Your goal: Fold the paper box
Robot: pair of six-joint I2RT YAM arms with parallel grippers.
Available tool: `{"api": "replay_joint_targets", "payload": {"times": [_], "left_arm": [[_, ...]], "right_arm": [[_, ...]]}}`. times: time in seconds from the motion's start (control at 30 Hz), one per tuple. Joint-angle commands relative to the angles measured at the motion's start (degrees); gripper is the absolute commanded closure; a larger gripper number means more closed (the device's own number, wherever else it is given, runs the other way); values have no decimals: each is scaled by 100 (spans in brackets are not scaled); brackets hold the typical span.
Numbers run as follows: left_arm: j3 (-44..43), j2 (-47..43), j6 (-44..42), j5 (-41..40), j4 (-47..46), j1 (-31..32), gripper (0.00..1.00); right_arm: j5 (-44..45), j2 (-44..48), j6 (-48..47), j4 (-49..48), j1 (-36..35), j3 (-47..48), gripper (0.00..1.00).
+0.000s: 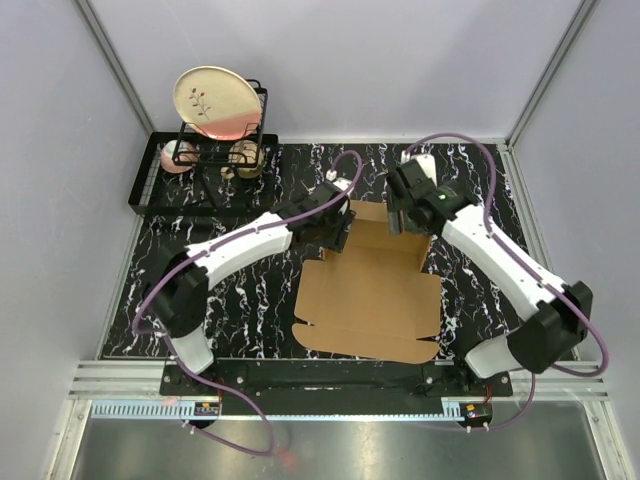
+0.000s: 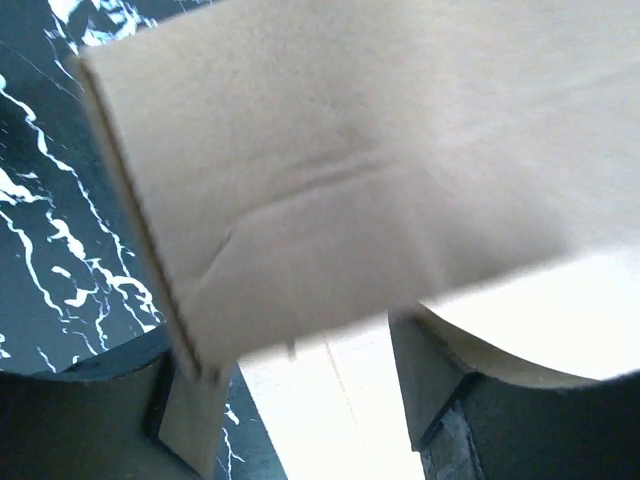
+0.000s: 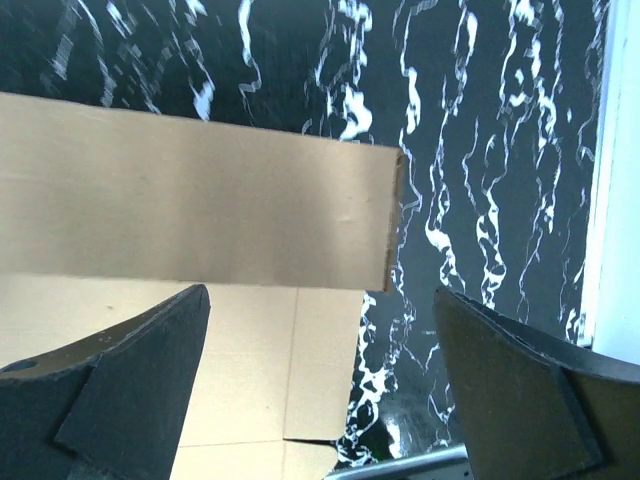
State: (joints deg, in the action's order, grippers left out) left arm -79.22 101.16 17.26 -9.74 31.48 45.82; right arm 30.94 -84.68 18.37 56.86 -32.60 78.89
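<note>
Paper box point(image 1: 370, 305) lay flat on the marble table point(image 1: 240, 290), btwn both arms, rear flap point(image 3: 200, 200) tipped up. Left gripper point(image 2: 280, 340) sat at the flap's left corner, right gripper point(image 3: 320, 291) at its right. Both were spread apart, clamping nothing. Risk imo: w/o a pinch the flap drops flat, or uneven pushing skews the sheet and creases it off-line.

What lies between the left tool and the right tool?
A raised far flap of the paper box fills the gap between the left tool and the right tool; the top external view shows it.
</note>
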Motion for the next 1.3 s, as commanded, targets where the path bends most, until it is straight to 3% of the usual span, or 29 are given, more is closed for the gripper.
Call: {"api": "replay_joint_targets", "payload": {"times": [0.0, 0.1, 0.3, 0.47, 0.57, 0.7, 1.13, 1.23, 1.27], "left_arm": [[-32, -843, -126, -151, -222, 32, 36], [-32, -1142, -100, -195, -187, 32, 30], [117, -1941, -12, -335, -81, 32, 29], [810, -2943, 330, -1345, -151, 14, 29], [1425, -3497, 586, -1750, -448, -12, 28], [2146, -4007, 796, -2032, -661, -30, 27], [2719, -4685, 903, -2041, -732, -56, 27], [2780, -4799, 858, -2067, -714, -65, 27], [2798, -4825, 850, -2067, -705, -73, 26]], "right_arm": [[88, 584, -140, 351, -9, 723, 0], [-130, 848, -299, 387, -9, 1004, 0], [-387, 928, -1071, -165, -650, 988, 0], [157, 585, -2256, -535, -1949, 865, 0], [956, 392, -3002, -1105, -2460, 479, 0], [1984, 49, -3840, -1984, -2637, -66, 0], [2786, -1418, -5194, -3269, -2462, -340, 5], [2909, -1656, -5300, -3313, -2295, -182, 13], [2909, -1691, -5335, -3304, -2243, -164, 22]]}}
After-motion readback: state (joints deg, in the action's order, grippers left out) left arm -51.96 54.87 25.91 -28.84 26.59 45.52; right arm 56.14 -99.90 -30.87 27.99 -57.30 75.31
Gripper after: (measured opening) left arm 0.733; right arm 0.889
